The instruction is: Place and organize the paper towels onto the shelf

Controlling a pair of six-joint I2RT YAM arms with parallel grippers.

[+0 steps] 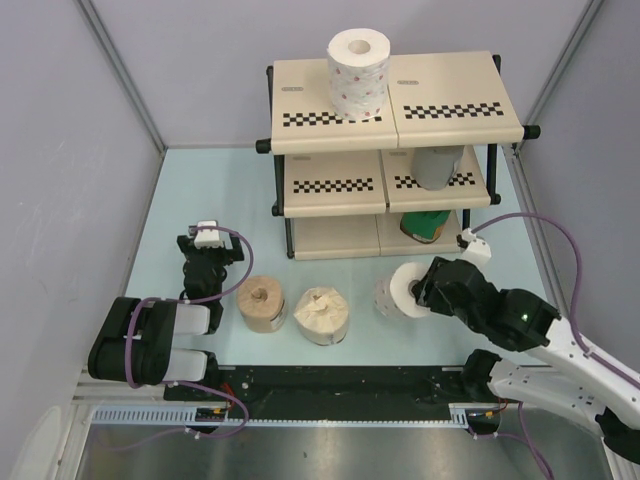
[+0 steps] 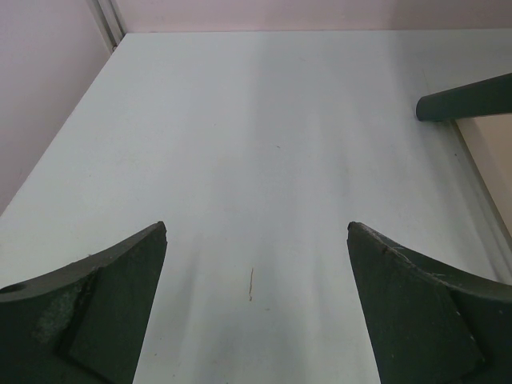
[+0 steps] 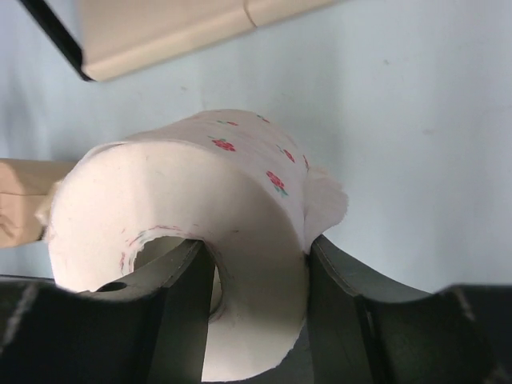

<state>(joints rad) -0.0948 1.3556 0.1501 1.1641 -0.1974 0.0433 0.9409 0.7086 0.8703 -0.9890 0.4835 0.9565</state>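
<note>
My right gripper (image 1: 420, 292) (image 3: 256, 258) is shut on the wall of a white paper towel roll with red dots (image 1: 398, 292) (image 3: 200, 180). One finger is in its centre hole and the other on the outside, and the roll is tipped on its side in the air in front of the shelf (image 1: 450, 85). A second dotted white roll (image 1: 357, 70) stands on the top tier. A grey roll (image 1: 436, 165) is on the middle tier and a green one (image 1: 428, 224) on the bottom. A tan roll (image 1: 262, 302) and a cream roll (image 1: 322, 314) stand on the table. My left gripper (image 1: 203, 252) (image 2: 256, 240) is open over bare table.
The light blue table (image 1: 220, 190) is walled by grey panels at the left, back and right. A black foot of the shelf frame (image 2: 464, 98) shows at the upper right of the left wrist view. The cream roll's edge (image 3: 16, 200) shows left of the held roll.
</note>
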